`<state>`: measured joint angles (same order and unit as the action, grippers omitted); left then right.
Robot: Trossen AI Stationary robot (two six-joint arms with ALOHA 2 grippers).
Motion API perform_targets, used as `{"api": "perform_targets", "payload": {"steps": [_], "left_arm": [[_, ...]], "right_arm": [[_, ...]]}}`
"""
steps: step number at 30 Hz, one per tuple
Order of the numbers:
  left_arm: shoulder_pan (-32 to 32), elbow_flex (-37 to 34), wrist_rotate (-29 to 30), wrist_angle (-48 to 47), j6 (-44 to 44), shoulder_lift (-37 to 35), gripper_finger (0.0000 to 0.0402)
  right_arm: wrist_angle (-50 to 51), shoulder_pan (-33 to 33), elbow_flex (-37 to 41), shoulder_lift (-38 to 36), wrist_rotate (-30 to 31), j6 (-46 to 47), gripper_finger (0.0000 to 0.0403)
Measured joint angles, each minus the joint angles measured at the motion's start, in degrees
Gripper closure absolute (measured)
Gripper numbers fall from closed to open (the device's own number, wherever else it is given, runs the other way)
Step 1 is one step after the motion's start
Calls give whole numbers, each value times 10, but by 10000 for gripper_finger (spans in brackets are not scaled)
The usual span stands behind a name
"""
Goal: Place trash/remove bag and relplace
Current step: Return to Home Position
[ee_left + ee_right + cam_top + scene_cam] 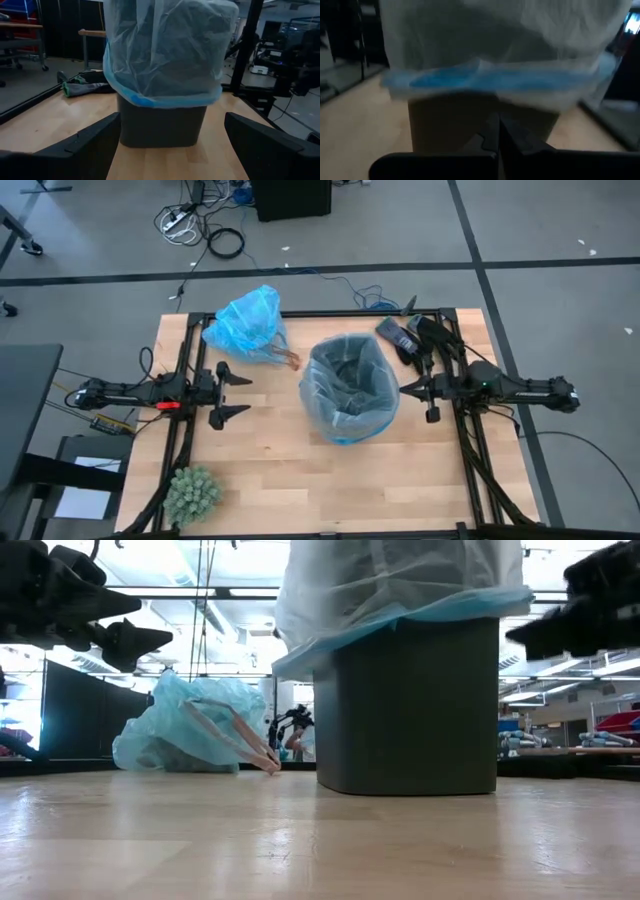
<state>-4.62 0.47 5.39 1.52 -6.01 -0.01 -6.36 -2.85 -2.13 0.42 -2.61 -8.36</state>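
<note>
Two bags (245, 323) (330, 360), one bin (405, 705), one plant (192, 493).

Left arm (130, 392): black, slim jointed segments; small red marking (168, 405) near the wrist; thin black cable (146, 361) looped alongside.
Left gripper (247, 395): two matte black fingers (85, 147), broad at the root and tapering to pointed tips.
Right arm (520, 390): black, same build, with a rounded housing near the wrist.
Right gripper (403, 389): two black fingers (487, 132), flat-faced, one edge with a stepped notch; black crossbar (435, 165) behind them.
</note>
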Motion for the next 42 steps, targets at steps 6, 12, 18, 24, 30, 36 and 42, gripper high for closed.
{"api": "perform_targets", "payload": {"steps": [6,12,18,24,30,36,42], "left_arm": [[0,0,10,0,-1,0,35],[0,0,18,0,14,0,35],[0,0,19,0,29,0,35],[0,0,20,2,29,0,35],[0,0,22,11,28,0,35],[0,0,22,15,28,0,35],[0,0,20,15,28,0,35]], "right_arm": [[72,0,0,-3,-8,10,403],[94,0,-1,-2,-13,8,403],[100,0,-1,6,16,9,403],[93,0,-1,11,15,9,403],[90,0,0,11,14,42,403],[88,0,0,11,14,42,402],[88,0,0,11,14,42,402]]}}
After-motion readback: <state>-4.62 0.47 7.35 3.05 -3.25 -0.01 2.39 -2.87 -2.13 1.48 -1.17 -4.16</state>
